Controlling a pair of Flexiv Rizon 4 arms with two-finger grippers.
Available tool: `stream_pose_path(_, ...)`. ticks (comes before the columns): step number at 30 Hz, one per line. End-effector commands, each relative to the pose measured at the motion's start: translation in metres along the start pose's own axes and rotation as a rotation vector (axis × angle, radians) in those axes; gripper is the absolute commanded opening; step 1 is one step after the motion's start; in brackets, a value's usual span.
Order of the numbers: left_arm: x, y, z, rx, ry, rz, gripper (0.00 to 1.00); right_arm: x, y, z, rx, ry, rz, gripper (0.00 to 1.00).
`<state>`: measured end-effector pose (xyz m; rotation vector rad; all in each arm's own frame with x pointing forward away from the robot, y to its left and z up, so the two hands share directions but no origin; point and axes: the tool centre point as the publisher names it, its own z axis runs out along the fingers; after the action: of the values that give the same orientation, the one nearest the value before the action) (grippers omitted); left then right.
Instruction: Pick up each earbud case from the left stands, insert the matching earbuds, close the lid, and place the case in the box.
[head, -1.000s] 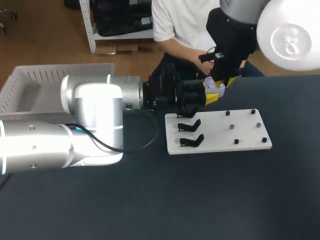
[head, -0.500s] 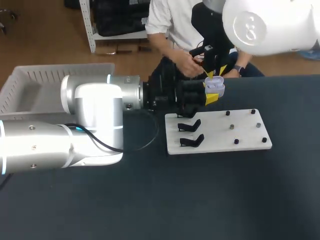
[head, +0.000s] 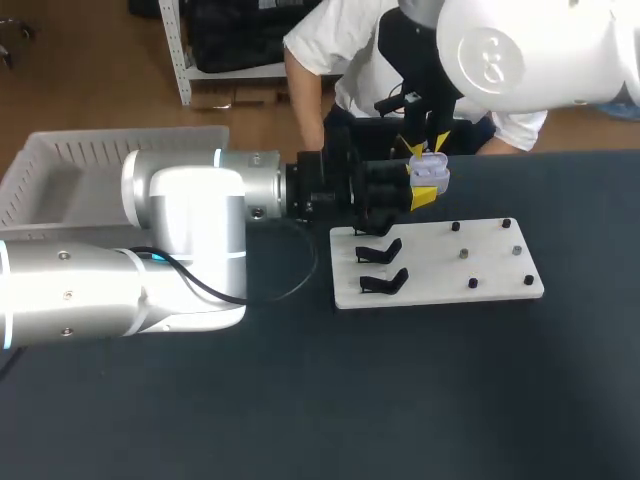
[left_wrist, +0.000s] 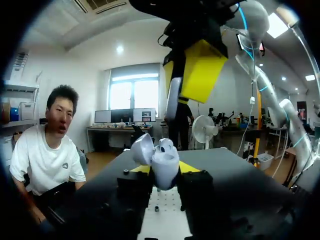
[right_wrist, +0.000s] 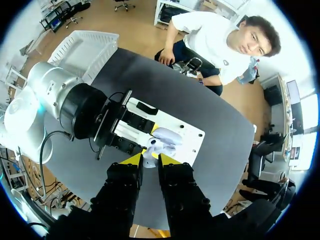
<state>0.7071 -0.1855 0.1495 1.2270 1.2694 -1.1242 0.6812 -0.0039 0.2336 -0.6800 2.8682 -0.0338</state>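
Earbud case (head: 431, 176), small, rounded and of pale lilac-white plastic, sits clamped between the two yellow tips of the left gripper (head: 418, 184), which grips it from both sides and holds it up just beyond the far edge of the flat white mounting board (head: 490, 268). In the left wrist view the earbud case (left_wrist: 165, 164) stands between the tips of the left gripper (left_wrist: 165, 172) with its hinged lid (left_wrist: 142, 149) swung open to one side. The right gripper (head: 428, 145) hangs directly above the case, pointing down at it; from its own wrist view the right gripper (right_wrist: 150, 161) is right over the open case (right_wrist: 163, 138), and whether it holds anything I cannot tell. Three black angled stands (head: 381, 251) sit at the left end of the board. A white slatted plastic box (head: 60, 160) lies well apart at the left of the dark table (head: 400, 400).
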Motion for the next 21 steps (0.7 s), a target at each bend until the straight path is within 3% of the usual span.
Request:
stream_pose_path(1,0.001,-0.002,0.001,-0.008,-0.006,0.004,0.00,0.006,-0.003,0.006,0.006,-0.040,0.022,0.00)
stream_pose_path(21,0.001,-0.002,0.001,-0.008,-0.006,0.004,0.00,0.015,-0.002,0.020,-0.017,-0.042,0.036,0.00)
